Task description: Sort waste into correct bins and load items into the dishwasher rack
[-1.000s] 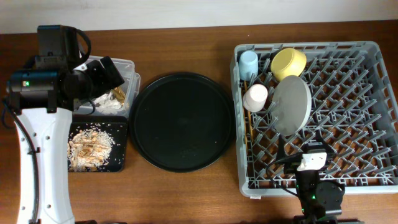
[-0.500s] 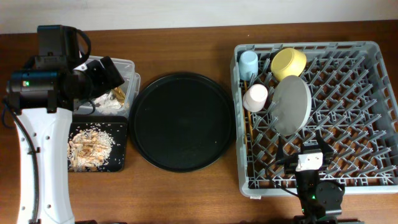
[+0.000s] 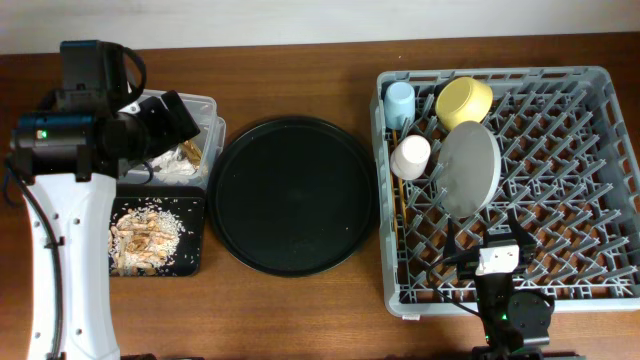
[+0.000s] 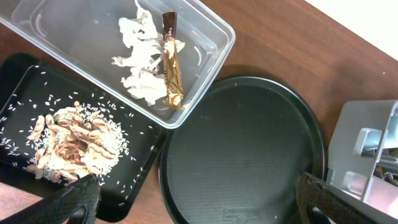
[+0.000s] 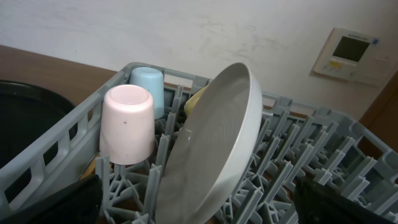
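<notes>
In the grey dishwasher rack (image 3: pixel 590 290), the pink cup (image 3: pixel 411 156), light-blue cup (image 3: pixel 400 100), yellow bowl (image 3: pixel 464 101) and grey-green plate (image 3: pixel 468 170) sit close together. White paper (image 4: pixel 140 68) and a gold wrapper (image 4: pixel 172 74) lie in the clear box (image 4: pixel 68 31). Food scraps (image 4: pixel 68 143) lie in the small black tray (image 4: pixel 18 87). The left claw (image 4: pixel 199 202) and right claw (image 5: pixel 199 202) both gape wide, holding nothing.

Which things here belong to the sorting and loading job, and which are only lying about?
Job in hand: crumpled paper, gold-brown wrapper, food scraps, clear box, black rectangular tray, pink cup, blue cup, yellow bowl, plate, chopsticks, rack.

Just lying about: round black tray.
</notes>
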Controlling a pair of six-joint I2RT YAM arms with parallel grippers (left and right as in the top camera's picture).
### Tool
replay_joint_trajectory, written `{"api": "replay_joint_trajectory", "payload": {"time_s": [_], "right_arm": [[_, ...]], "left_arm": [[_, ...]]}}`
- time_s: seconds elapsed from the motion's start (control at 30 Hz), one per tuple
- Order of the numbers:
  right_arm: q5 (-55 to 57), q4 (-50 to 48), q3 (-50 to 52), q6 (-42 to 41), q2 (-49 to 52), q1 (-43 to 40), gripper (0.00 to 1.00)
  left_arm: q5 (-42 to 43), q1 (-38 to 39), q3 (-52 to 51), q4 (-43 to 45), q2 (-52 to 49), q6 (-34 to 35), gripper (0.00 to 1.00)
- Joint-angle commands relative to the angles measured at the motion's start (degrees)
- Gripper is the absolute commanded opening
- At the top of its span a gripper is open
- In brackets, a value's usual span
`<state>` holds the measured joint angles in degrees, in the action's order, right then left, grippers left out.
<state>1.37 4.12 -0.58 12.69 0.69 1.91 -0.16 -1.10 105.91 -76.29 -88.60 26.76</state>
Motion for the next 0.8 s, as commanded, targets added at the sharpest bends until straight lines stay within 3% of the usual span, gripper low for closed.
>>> {"api": "replay_joint_trajectory", "payload": {"time_s": [0.0,0.2,0.43,0.53,0.63,0.73,0.77], "right_arm": [[-0.74,0.57,0.26,0.39,-0.33,0.33,0.98],[-0.76,0.55,0.26,0.39,-0.22,0.33,0.98],[-0.74,0.55,0.26,0.39,-0.22,0.33,0.98],[-0.74,0.55,0.26,0.39,-0.22,0.33,0.98],[-0.74,0.55,0.26,0.39,-0.22,0.33,0.98],[-0.74,0.55,0.26,0.39,-0.22,0.33,0.98],[-0.74,0.55,0.26,0.39,-0.22,0.33,0.98]], "left_arm": [[0.24,2.1,0.11,0.11,5.55,-0.74,0.99],[0.22,13.27,-5.05,0.13,20.68,-0.74,0.99],[-0.87,13.31,-40.02,6.03,48.26,-0.7,0.99],[-3.76,11.41,-56.76,20.33,62.2,-0.72,0.99],[-1.57,5.22,-75.76,50.21,73.46,-0.7,0.99],[4.42,1.88,-89.96,78.95,77.88,-0.7,0.99],[5.44,1.49,-92.04,82.58,78.47,-0.7,0.99]]}}
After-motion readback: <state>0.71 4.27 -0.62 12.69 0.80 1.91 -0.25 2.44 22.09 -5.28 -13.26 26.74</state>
